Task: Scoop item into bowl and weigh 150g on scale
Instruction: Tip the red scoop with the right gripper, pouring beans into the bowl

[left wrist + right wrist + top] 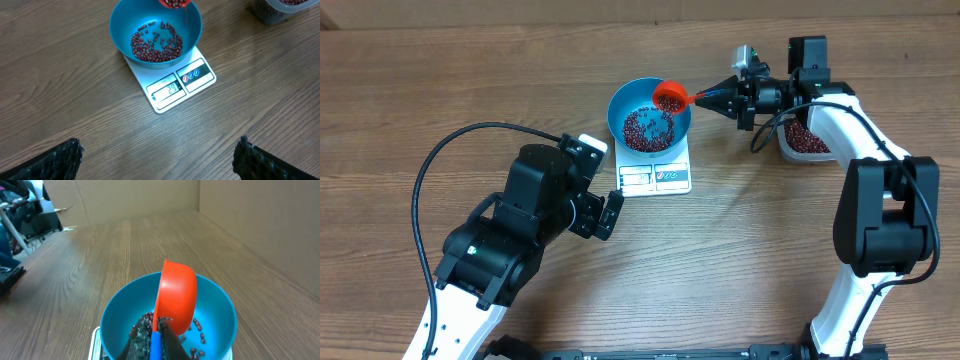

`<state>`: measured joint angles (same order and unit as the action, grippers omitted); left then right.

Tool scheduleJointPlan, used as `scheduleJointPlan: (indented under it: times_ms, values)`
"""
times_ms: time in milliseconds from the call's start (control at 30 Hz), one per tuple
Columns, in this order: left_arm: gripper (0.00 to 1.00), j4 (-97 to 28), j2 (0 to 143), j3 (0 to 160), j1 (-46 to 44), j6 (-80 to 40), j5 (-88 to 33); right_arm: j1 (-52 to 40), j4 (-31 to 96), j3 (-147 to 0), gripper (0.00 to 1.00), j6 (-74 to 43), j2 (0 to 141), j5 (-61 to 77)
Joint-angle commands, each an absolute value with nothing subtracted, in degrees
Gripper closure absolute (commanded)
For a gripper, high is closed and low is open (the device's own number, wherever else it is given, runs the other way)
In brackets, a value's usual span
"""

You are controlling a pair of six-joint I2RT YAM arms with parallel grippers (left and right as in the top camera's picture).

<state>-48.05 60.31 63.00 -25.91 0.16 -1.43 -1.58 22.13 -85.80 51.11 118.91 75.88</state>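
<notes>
The right claw (708, 96) is clenched on the handle of a small orange-red plastic scoop (669, 96). The scoop is tipped on its side above the rim of the round, deep, bright blue bowl (620, 105), on the side nearest the right arm. In the left wrist view a few beans show in the scoop's mouth. Inside the bowl lies a loose, shallow layer of small dark red-maroon beans (648, 128), spread over the bottom. The bowl stands on the small white rectangular kitchen scale (655, 178), whose display and label panel face the left arm; digits are lit. The left claw (610, 215) is released, jaws spread wide, holding nothing, near the scale's panel edge. Beside the right arm, a clear plastic container (805, 140) holds more beans on the brown wooden worktop (420, 80).
</notes>
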Motion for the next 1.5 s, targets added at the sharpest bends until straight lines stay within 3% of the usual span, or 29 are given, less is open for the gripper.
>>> scheduleJointPlan:
  times_ms: [0,567,1467]
  values:
    - [0.00,-48.0,60.0,62.8,-26.3,-0.2,-1.1,-2.2,22.5,-86.3,0.96,49.5,119.6,73.7]
    - [0.00,-48.0,60.0,62.8,-26.3,-0.2,-1.1,-7.2,25.3,-86.3,0.96,49.5,119.0,52.6]
    - [0.00,-48.0,60.0,62.8,-26.3,-0.2,-1.1,-9.3,34.9,-86.4,0.96,57.6,105.8,48.2]
